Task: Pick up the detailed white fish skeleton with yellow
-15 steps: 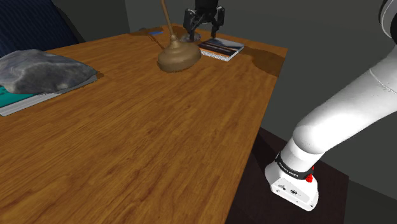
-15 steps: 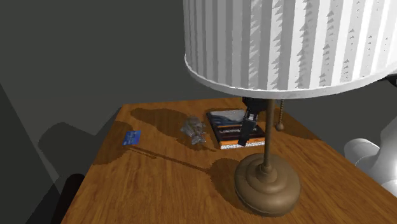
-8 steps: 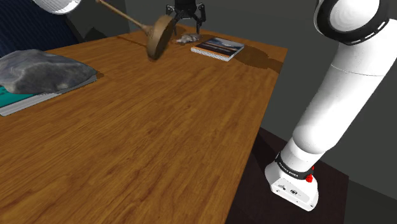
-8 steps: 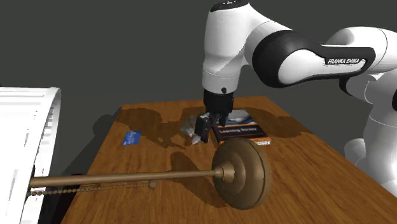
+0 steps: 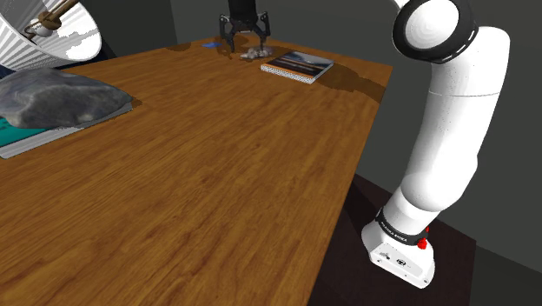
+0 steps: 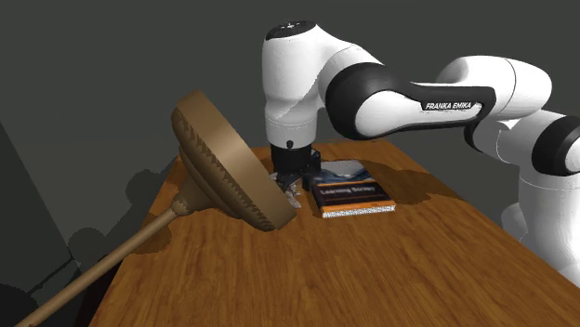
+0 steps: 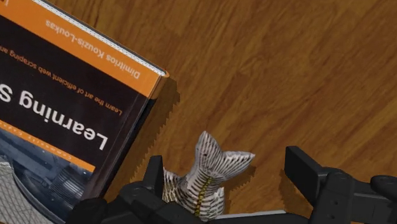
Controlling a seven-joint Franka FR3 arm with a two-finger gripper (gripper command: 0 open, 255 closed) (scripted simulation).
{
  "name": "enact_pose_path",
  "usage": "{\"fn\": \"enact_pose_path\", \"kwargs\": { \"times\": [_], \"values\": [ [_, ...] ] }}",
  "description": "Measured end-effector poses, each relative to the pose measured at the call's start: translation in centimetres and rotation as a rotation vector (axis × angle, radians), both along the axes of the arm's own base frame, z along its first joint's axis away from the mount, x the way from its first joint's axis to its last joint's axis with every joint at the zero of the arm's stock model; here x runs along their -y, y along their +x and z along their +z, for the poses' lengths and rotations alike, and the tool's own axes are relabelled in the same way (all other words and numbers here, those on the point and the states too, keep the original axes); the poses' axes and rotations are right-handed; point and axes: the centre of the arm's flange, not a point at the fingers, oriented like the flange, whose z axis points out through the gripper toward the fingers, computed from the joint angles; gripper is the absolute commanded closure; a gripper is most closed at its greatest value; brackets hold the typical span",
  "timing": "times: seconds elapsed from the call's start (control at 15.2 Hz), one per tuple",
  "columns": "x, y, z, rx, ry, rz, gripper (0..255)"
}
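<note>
The fish skeleton point(image 7: 205, 178) is pale and ribbed, with a yellowish line along its spine and a fanned tail. It lies on the wooden table point(image 5: 217, 174) beside a dark book with orange bands point(image 7: 70, 108). My gripper point(image 7: 227, 167) hangs open just above it. The fish sits between the fingers, close to one black finger point(image 7: 154, 175) and apart from the other. In the shoulder view the gripper point(image 5: 246, 36) straddles the fish point(image 5: 254, 54) at the table's far end. In the second exterior view the gripper point(image 6: 290, 182) is partly hidden behind the tipped lamp base.
A brown lamp base point(image 6: 228, 163) is tipped over in mid-air, and its white shade point(image 5: 39, 30) shows at the shoulder view's upper left. The book point(image 5: 298, 66) lies right of the fish. A small blue card point(image 5: 210, 44) sits behind, and a grey crumpled bundle point(image 5: 56, 96) lies on a teal book.
The lamp has toppled from upright near the book and swung off toward the shoulder view's left. My gripper has shifted left and come down over the fish, still open.
</note>
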Motion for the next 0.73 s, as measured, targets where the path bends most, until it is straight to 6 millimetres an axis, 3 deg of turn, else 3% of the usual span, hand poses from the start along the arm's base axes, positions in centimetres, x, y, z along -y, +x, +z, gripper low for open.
{"fn": "enact_pose_path", "kwargs": {
  "times": [0.2, 0.26, 0.73],
  "values": [
    [0.1, 0.0, -1.6, 0.0, 0.0, -0.001, 0],
    [0.1, 0.0, -1.7, 0.0, 0.0, -0.001, 255],
    [0.0, -0.1, -1.9, 0.001, 0.0, -0.001, 255]
  ]
}}
